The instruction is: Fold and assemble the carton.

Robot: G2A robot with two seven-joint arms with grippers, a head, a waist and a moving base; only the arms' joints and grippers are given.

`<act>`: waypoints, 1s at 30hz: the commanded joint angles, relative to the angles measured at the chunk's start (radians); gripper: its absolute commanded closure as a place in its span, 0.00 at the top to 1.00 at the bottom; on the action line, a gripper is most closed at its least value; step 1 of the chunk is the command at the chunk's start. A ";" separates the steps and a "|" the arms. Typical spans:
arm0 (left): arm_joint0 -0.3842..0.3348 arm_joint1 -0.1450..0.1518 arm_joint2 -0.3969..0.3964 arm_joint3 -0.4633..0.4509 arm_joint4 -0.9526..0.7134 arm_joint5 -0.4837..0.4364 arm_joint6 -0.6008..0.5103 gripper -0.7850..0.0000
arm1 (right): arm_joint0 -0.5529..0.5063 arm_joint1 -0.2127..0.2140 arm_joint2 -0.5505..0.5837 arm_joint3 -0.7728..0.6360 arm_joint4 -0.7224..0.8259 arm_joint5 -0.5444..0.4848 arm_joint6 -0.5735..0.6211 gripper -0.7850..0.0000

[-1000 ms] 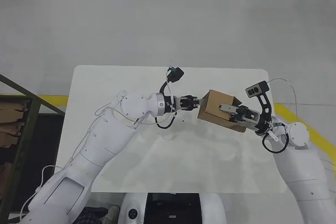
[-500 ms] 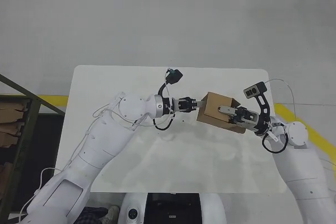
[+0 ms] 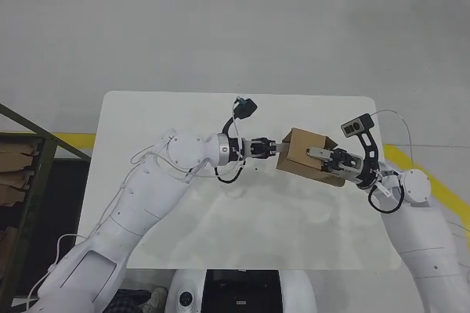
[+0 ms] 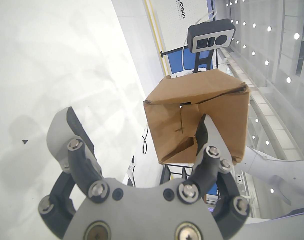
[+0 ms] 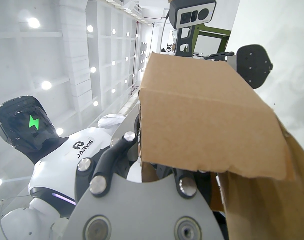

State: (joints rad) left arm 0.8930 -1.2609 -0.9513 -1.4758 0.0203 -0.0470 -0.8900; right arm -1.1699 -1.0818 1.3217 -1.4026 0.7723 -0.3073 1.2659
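A brown cardboard carton is held above the table's right half, tilted, with one end facing my left gripper. My right gripper is shut on the carton's upper wall from the right side. In the right wrist view the carton lies close over the gripper and hides its fingertips. My left gripper stands open at the carton's left end. In the left wrist view one finger lies against the part-folded end flaps of the carton, and the other finger is off to the side over the table.
The white table carries nothing else. A dark green rack with flat cardboard sheets stands beside the table's left edge. Yellow floor tape runs past the right edge.
The left wrist has turned slightly while its gripper stays at the carton's end. The carton and right gripper have barely shifted.
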 commanded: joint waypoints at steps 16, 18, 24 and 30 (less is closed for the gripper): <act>0.046 0.022 -0.093 -0.010 0.027 0.009 0.047 1.00 | 0.011 0.001 0.011 0.027 -0.033 -0.009 -0.020 0.00; 0.063 0.029 -0.115 -0.031 0.048 -0.002 0.056 1.00 | 0.013 0.001 0.012 0.032 -0.036 -0.007 -0.025 0.00; 0.117 0.045 -0.160 -0.086 0.158 -0.142 0.152 1.00 | 0.018 0.002 0.016 0.043 -0.059 0.000 -0.040 0.00; 0.152 0.054 -0.193 -0.098 0.281 -0.308 0.295 1.00 | 0.029 0.006 0.025 0.055 -0.082 0.022 -0.047 0.00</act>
State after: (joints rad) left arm 1.0389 -1.2088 -1.1365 -1.5710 0.2753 -0.3143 -0.6313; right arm -1.1435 -1.0766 1.3454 -1.3485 0.6928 -0.2899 1.2188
